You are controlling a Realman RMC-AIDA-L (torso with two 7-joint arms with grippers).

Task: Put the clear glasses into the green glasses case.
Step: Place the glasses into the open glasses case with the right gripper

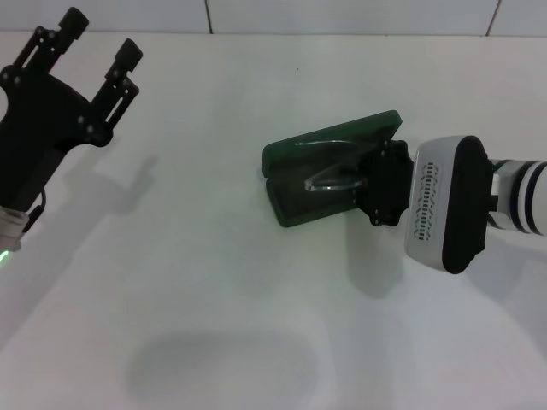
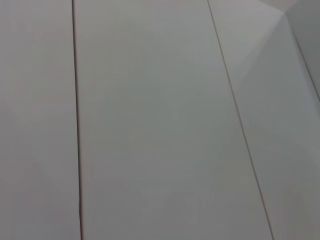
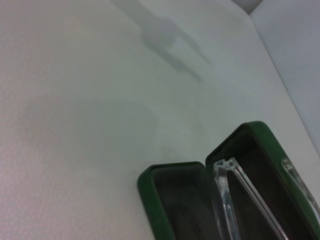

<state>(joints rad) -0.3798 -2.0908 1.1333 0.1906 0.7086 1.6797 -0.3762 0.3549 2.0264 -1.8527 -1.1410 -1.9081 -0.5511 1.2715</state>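
Observation:
The green glasses case (image 1: 295,207) lies open on the white table, right of centre, its lid (image 1: 335,139) tipped up at the back. The clear glasses (image 1: 330,182) are held over the case's dark lining. My right gripper (image 1: 383,182) hangs over the case's right end, holding the glasses, with its fingers hidden behind the wrist body. In the right wrist view the case (image 3: 148,196) shows both halves, with the glasses' clear arms (image 3: 223,196) held across the hinge and the deeper half. My left gripper (image 1: 101,39) is raised at the far left, open and holding nothing.
The white table (image 1: 197,282) stretches out left of and in front of the case. A tiled white wall (image 1: 342,15) runs along the back edge. The left wrist view shows only white panels with dark seams (image 2: 76,100).

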